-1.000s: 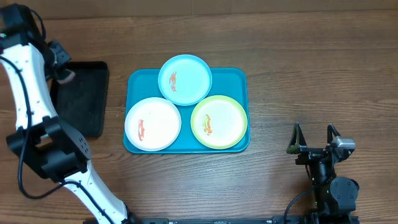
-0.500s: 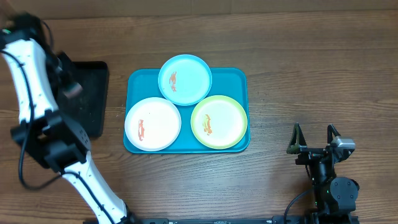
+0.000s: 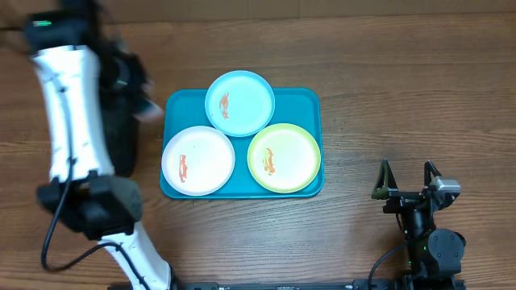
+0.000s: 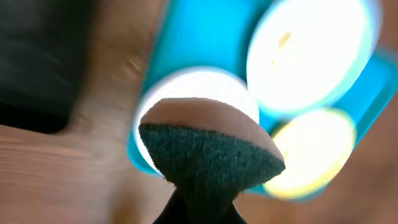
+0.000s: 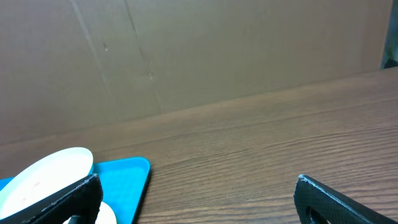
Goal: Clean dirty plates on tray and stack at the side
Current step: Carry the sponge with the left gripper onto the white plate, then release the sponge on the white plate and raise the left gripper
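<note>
Three smeared plates (image 3: 239,102) on teal tray (image 3: 305,103)

On the overhead, my left gripper (image 3: 135,80) is a smear. I can't make out its fingers, and the arm covers most of the black tray (image 3: 121,137). The left wrist view's background is blurred, and the sponge (image 4: 208,149) masks part of the white plate (image 4: 186,84). On the right wrist, the tray (image 5: 134,174) and a pale plate (image 5: 43,171) run off the lower left edge. The right gripper (image 5: 198,186) shows only cropped fingertips (image 5: 329,202).

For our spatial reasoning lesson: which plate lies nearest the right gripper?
The green-rimmed plate, on the tray's right side; the white plate and blue plate sit farther left.
</note>
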Motion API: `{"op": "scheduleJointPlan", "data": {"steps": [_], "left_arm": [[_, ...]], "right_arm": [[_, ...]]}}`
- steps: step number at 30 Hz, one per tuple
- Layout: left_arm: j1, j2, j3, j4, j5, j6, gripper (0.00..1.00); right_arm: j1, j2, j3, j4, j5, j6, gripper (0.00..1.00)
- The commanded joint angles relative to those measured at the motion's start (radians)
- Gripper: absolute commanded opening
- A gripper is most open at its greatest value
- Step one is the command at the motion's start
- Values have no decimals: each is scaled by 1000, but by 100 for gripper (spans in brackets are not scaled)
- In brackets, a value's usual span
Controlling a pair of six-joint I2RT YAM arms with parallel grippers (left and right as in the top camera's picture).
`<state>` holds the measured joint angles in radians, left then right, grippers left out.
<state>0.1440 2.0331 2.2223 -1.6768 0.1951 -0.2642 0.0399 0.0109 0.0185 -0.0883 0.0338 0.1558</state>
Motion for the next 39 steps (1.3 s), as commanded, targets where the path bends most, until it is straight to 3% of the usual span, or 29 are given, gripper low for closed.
{"op": "scheduleJointPlan", "data": {"steps": [1, 8, 14, 15, 16, 17, 18, 20, 27, 34, 39], "left_arm": [[-121, 22, -205, 19, 33, 70, 4], [-237, 22, -523, 211, 8, 70, 4], [-254, 22, -665, 383, 4, 77, 4], [-253, 22, -670, 393, 0, 77, 10], [-253, 22, -671, 393, -4, 77, 36], [-253, 22, -670, 393, -10, 78, 69], [-253, 22, -670, 393, -19, 78, 82], [-253, 22, -670, 393, -20, 78, 92], [-243, 18, -608, 377, -18, 78, 91], [-175, -21, -289, 254, -18, 68, 89], [-50, -84, -132, 265, -19, -106, 98]], "right_arm": [[-2, -8, -10, 8, 10, -7, 100], [-2, -8, -10, 8, 10, -7, 100], [-2, -8, -10, 8, 10, -7, 100], [-2, -8, -10, 8, 10, -7, 100], [-2, -8, -10, 8, 10, -7, 100], [-2, -8, -10, 8, 10, -7, 100], [-2, -8, -10, 8, 10, -7, 100], [-2, -8, -10, 8, 10, -7, 100], [-2, -8, -10, 8, 10, -7, 100], [-2, -8, -10, 8, 10, -7, 100], [-2, -8, -10, 16, 67, -8, 100]]}}
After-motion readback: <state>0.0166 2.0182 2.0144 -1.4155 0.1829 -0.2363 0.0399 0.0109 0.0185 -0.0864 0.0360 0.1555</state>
